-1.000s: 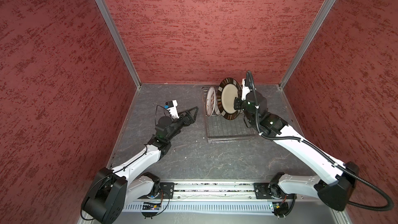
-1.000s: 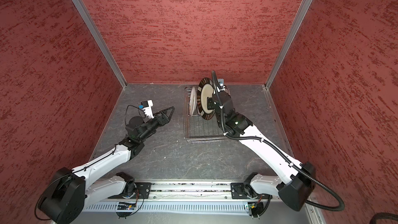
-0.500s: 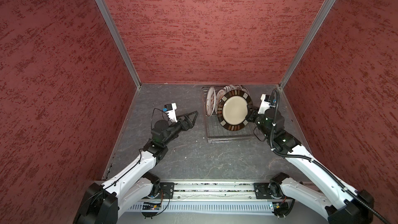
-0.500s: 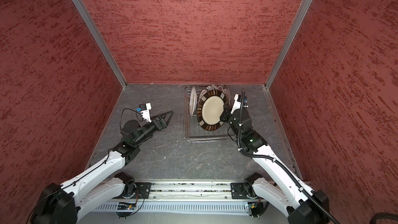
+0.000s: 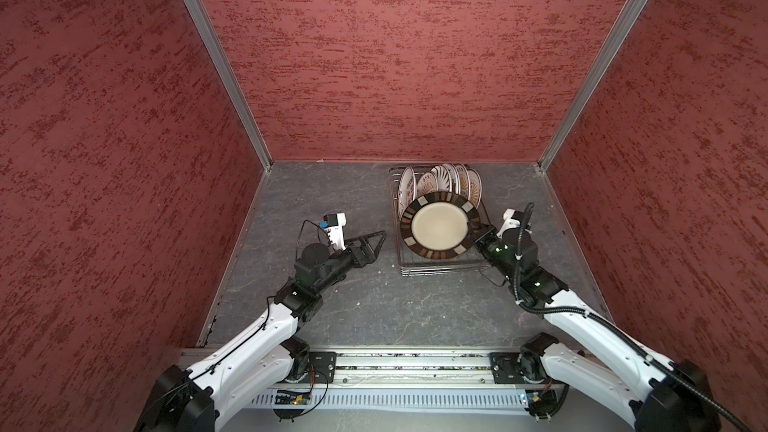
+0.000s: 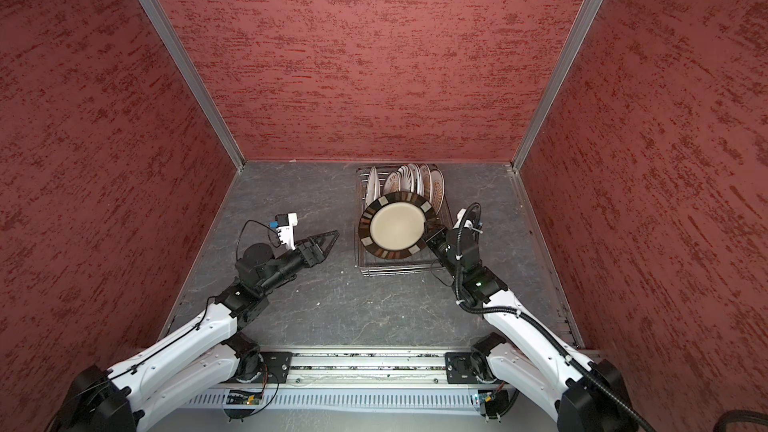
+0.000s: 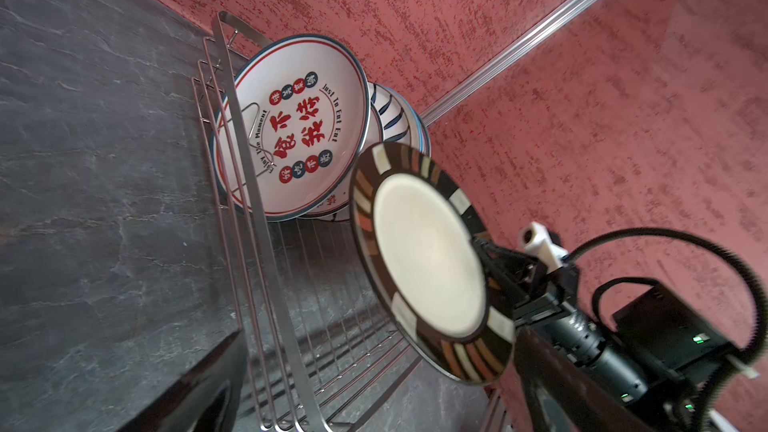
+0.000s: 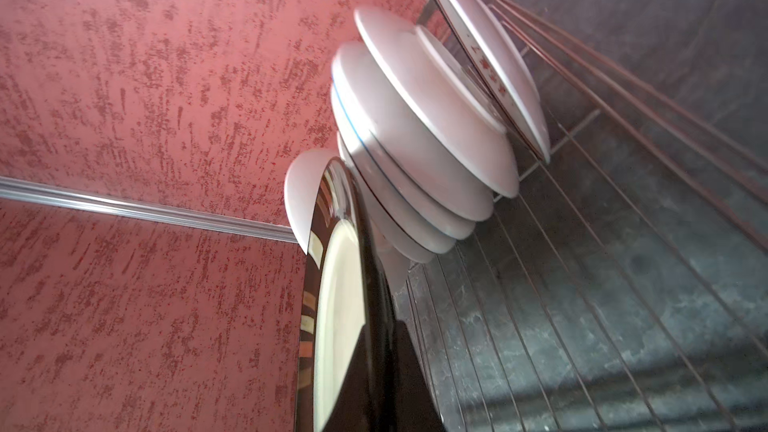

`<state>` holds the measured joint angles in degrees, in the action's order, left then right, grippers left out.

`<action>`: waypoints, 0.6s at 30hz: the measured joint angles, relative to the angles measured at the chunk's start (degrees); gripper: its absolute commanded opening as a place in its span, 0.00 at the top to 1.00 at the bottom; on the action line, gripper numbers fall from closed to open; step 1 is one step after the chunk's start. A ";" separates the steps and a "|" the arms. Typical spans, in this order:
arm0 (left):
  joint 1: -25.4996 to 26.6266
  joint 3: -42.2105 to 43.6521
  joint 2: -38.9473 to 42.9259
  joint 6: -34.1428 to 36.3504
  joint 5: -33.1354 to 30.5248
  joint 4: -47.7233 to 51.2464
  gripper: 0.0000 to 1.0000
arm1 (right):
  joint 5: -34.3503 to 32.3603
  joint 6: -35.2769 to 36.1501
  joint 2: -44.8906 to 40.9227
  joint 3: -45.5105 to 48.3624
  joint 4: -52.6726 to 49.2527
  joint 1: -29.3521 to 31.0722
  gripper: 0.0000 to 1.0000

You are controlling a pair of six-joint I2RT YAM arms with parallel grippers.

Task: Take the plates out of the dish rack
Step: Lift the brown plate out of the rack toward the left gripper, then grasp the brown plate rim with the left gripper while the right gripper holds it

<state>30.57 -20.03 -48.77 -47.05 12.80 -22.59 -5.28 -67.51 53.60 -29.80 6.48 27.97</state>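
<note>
Gripping dark-rimmed plate (image 5: 438, 226) — right gripper (image 5: 473, 229), over rack (image 5: 440, 272).

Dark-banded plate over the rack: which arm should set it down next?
Left, most likely, after a handover: the right gripper is shut on the rim of the dark-banded plate, holding it above the dish rack. The left gripper hangs open and empty beside the rack.

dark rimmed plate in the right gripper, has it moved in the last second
Yes. The dark-rimmed plate in the right gripper has come toward the near end of the dish rack, away from the standing plates.
</note>
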 measured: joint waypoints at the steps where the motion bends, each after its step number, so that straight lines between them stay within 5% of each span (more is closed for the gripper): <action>1: 0.57 1.31 -0.04 -1.73 -0.55 -1.77 0.04 | 0.87 -1.57 0.66 0.44 0.59 0.11 1.00; 9: 2.29 4.81 -1.88 -12.41 -4.02 -5.70 0.05 | 3.04 -6.88 3.08 3.43 7.52 3.80 1.00; 18: 3.08 0.90 -8.59 -16.31 -1.81 -8.79 0.16 | 3.08 -6.60 -4.83 7.45 8.68 5.55 1.00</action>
<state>33.65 -19.14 -57.36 -63.35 10.98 -31.38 -2.20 -74.11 48.77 -22.35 15.16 33.52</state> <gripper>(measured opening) 0.864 0.086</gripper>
